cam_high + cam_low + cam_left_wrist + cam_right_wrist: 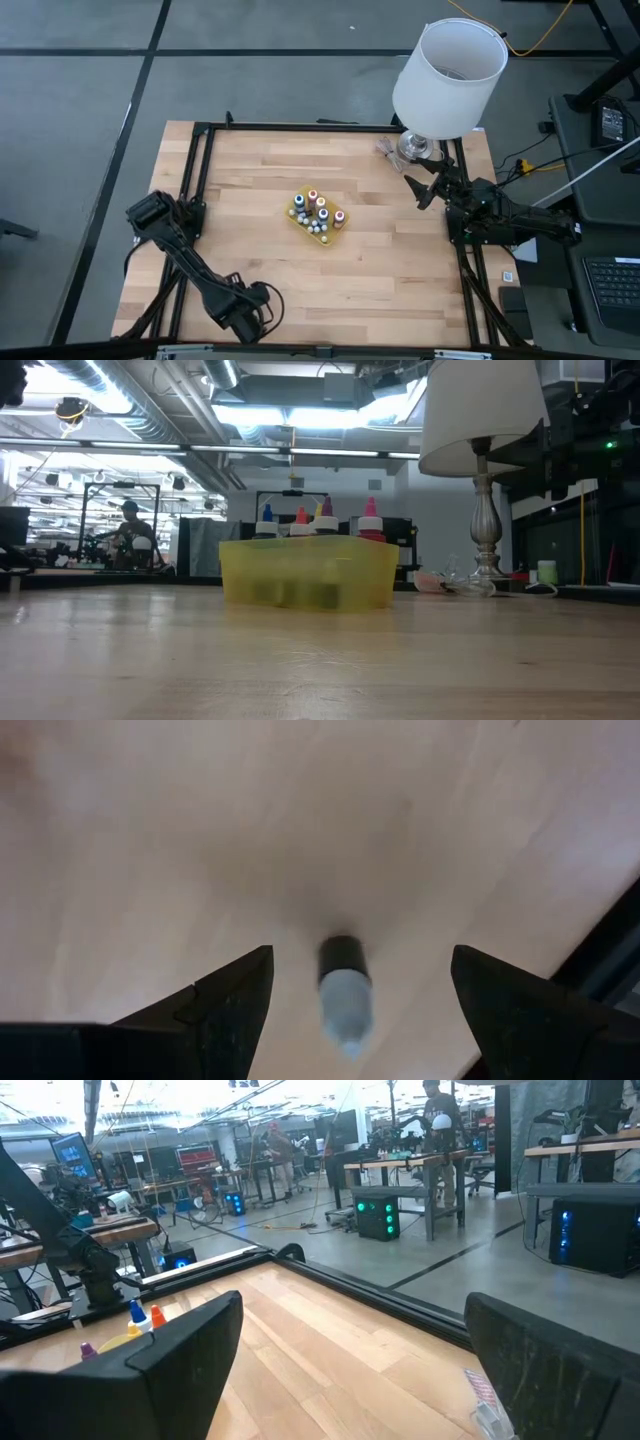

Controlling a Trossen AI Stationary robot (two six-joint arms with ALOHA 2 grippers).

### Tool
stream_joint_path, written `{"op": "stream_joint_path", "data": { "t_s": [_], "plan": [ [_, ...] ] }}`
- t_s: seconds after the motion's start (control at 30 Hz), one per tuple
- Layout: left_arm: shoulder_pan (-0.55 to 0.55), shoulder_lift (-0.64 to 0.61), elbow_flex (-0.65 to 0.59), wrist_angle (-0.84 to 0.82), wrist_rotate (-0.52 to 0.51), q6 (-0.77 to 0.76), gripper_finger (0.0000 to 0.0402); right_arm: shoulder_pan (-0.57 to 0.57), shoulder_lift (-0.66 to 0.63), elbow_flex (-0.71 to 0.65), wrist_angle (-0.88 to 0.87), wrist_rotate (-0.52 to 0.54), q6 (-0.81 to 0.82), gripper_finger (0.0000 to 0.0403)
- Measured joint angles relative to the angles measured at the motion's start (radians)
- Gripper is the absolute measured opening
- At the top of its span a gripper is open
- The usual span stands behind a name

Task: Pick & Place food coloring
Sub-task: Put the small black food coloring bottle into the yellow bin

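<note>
Worktop (400, 280) of pale wood, lamp (447, 75) at far right corner. Yellow tray (300, 222) mid-worktop, holding upright food coloring (318, 210). Right end effector (417, 190) released, waiting near lamp. Left end effector (355, 1010) released near front edge, straddling one standing bottle (345, 998). Risk: rolling bottle slipping sideways on closing, or squirting out if pinched off-centre.

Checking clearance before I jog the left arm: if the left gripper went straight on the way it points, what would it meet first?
Probably the small dark bottle with a pale cap, standing on the wooden table, right between the open jaws of the left gripper. How far off it stands is unclear.
</note>
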Motion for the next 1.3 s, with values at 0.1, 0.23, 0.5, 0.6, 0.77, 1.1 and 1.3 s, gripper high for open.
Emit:
{"op": "stream_joint_path", "data": {
  "t_s": [0.1,0.23,0.5,0.6,0.77,1.1,1.3],
  "plan": [
    [0.000,0.020,0.000,0.021,0.027,0.000,0.0297,0.000,0.000,0.000,0.000,0.000,0.000,0.0381],
    [0.000,0.028,0.000,0.017,0.036,0.000,0.0297,0.000,0.000,0.000,0.000,0.000,0.000,0.0381],
    [0.000,0.028,0.000,0.009,0.035,0.000,0.0294,0.000,0.000,0.000,0.000,0.000,0.000,0.0381],
    [0.001,0.028,0.000,0.002,0.035,0.000,0.0279,0.000,0.000,0.000,0.000,0.000,0.000,0.0381],
    [0.002,0.028,0.000,-0.002,0.035,0.003,0.0234,0.000,0.000,0.000,0.000,0.000,0.000,0.0381],
    [0.002,0.027,0.000,-0.003,0.063,0.036,0.0154,0.000,0.000,0.000,0.000,0.000,0.000,0.0381],
    [0.002,0.022,0.000,-0.013,0.066,0.037,0.0130,0.000,0.000,0.000,0.000,0.000,0.000,0.0381]
  ]
}}
